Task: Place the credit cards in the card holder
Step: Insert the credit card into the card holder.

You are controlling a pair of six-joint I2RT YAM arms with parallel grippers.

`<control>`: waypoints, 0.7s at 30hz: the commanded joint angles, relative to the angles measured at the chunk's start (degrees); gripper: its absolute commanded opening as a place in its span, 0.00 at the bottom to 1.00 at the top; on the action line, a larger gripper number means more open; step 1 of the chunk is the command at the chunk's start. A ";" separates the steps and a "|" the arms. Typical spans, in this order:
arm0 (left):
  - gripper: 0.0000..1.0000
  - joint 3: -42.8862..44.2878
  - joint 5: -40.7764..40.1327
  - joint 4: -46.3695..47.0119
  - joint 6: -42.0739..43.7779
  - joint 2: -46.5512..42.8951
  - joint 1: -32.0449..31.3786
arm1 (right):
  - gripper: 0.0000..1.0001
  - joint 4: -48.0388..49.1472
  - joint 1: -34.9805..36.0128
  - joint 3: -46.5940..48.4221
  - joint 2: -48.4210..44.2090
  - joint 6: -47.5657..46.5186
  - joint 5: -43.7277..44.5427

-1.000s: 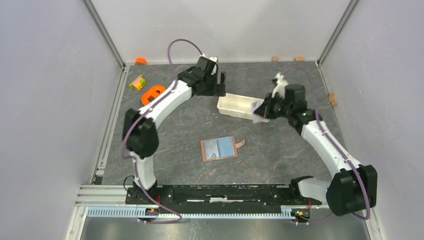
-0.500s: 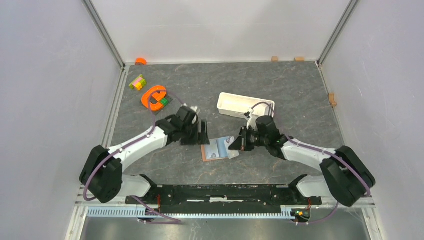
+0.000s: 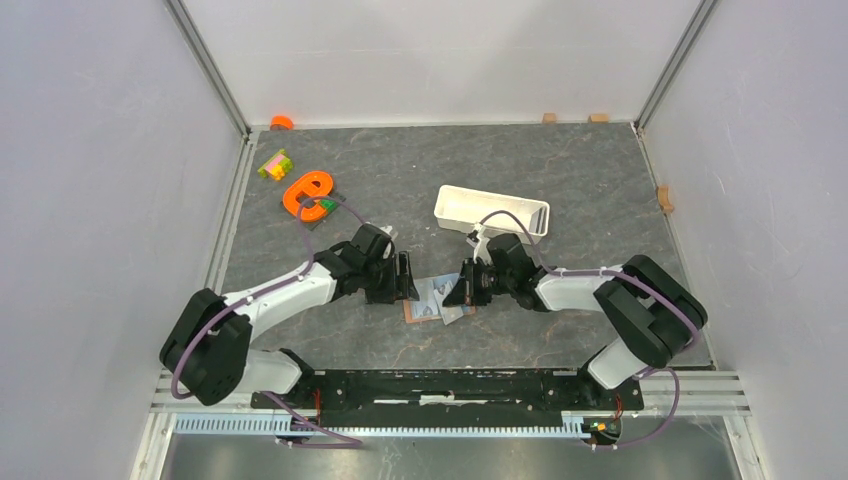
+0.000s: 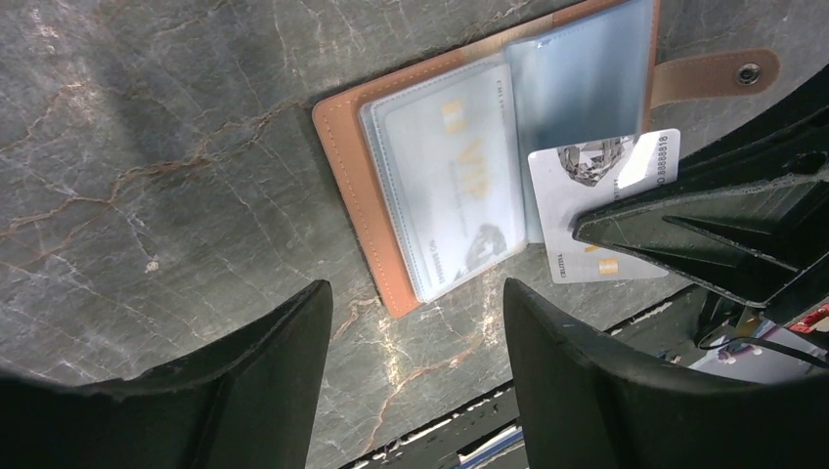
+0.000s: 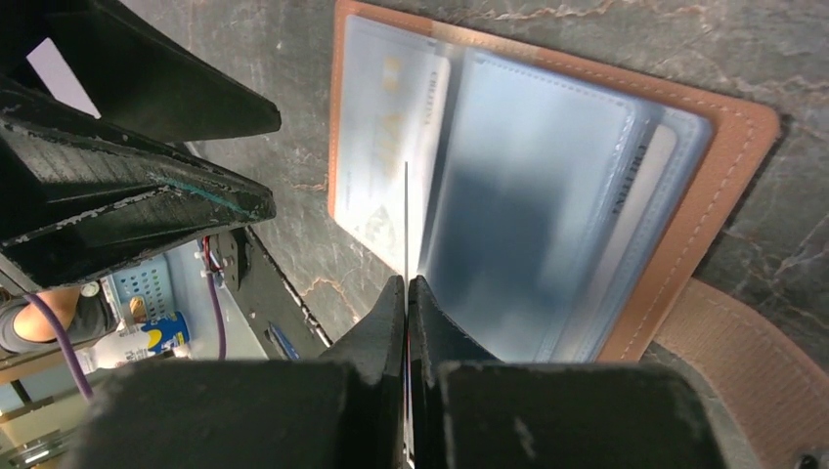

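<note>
The brown card holder (image 3: pixel 437 298) lies open on the table, its clear sleeves up and its snap tab (image 4: pixel 719 76) to the right. One pale card (image 4: pixel 450 186) sits in a left sleeve. My right gripper (image 3: pixel 457 295) is shut on a second credit card (image 4: pixel 606 186), which is pale with a printed picture. That card is seen edge-on (image 5: pixel 406 225) over the holder's middle sleeves, ahead of the pinched tips (image 5: pixel 406 285). My left gripper (image 3: pixel 405 280) is open and empty at the holder's left edge, its jaws wide apart (image 4: pixel 415 293) just above the table.
A long white tray (image 3: pixel 492 211) stands behind the holder. An orange ring-shaped piece (image 3: pixel 306 192), a yellow-pink block (image 3: pixel 274 165) and an orange cap (image 3: pixel 282 122) lie at the back left. The black base rail (image 3: pixel 450 385) runs along the near edge.
Both arms have come down from the back of the table to the holder. In the last half second the right gripper moved left over the sleeves with its card; the left closed in slightly.
</note>
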 commanded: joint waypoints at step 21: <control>0.58 -1.37 -3.29 4.47 1.14 8.25 0.10 | 0.00 5.50 0.59 1.70 6.74 2.53 -0.17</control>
